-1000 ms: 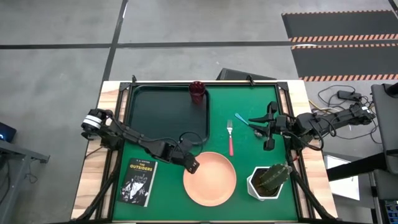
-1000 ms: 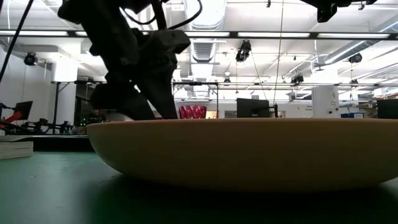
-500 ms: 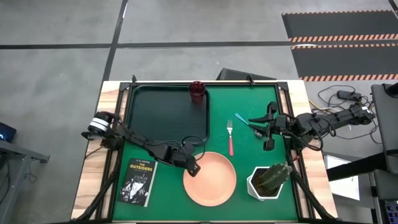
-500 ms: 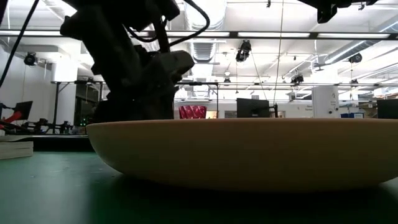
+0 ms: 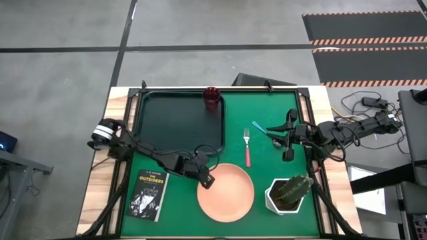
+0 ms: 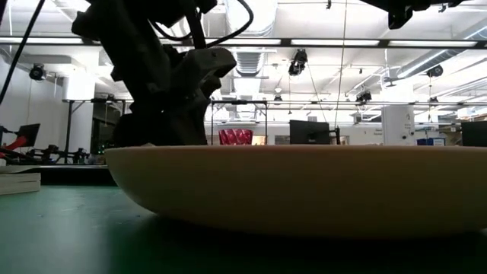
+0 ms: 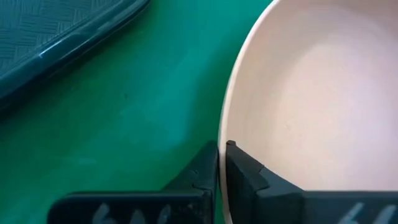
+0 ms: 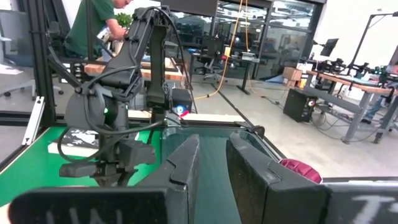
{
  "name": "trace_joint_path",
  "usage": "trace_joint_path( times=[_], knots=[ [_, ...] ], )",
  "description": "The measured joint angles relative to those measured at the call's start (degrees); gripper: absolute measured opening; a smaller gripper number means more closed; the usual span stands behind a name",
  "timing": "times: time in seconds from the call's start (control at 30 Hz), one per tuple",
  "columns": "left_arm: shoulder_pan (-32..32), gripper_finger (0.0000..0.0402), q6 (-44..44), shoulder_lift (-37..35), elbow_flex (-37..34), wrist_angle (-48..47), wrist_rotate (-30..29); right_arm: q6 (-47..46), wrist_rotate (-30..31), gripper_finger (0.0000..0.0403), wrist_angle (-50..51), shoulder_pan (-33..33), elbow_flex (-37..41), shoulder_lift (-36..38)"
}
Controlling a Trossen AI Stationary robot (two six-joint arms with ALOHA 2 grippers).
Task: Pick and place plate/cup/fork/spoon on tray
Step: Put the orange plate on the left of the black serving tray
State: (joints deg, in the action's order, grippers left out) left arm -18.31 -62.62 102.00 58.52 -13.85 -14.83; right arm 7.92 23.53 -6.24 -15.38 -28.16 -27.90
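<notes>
The peach plate [image 5: 227,193] rests flat on the green mat near the table's front. My left gripper [image 5: 207,180] is shut on its left rim. The dark tray [image 5: 150,133] lies at the far left of the mat, with the maroon cup [image 5: 211,97] standing in its far right corner. The pink-handled fork [image 5: 247,148] and the teal-handled spoon [image 5: 258,127] lie on the mat to the right of the tray. My right gripper [image 5: 279,138] hovers just right of the spoon, slightly open with nothing between its fingers [image 8: 186,163]. My left gripper pinches the plate's left rim [image 7: 225,134] between its two fingers, one finger [image 7: 245,171] inside the plate and the other [image 7: 202,171] outside. The fingers come slanting down from the table's left side. The plate's base stays on the mat.
A black book [image 5: 148,194] lies at the mat's near left. A white pot with a cactus [image 5: 288,193] stands right of the plate. Bare mat [image 5: 180,223] lies in front of the plate. A person [image 8: 93,25] stands beyond the table.
My left gripper has sunk onto the plate's left rim and shut on it. The plate has stayed on the mat.
</notes>
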Motion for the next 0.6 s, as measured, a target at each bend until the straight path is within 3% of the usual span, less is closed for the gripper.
trace_joint_path(
  times=[0.37,0.6],
  knots=[
    [0.72,0.0001,5.28,-11.95,-0.92,-1.45,0.54,-0.57,0.00,0.0068,0.27,0.00,0.00,0.00],
    [4.34,0.0000,8.18,-23.50,-1.05,-14.05,-3.74,-0.97,0.01,0.0068,0.44,0.02,0.00,0.00]
  ],
)
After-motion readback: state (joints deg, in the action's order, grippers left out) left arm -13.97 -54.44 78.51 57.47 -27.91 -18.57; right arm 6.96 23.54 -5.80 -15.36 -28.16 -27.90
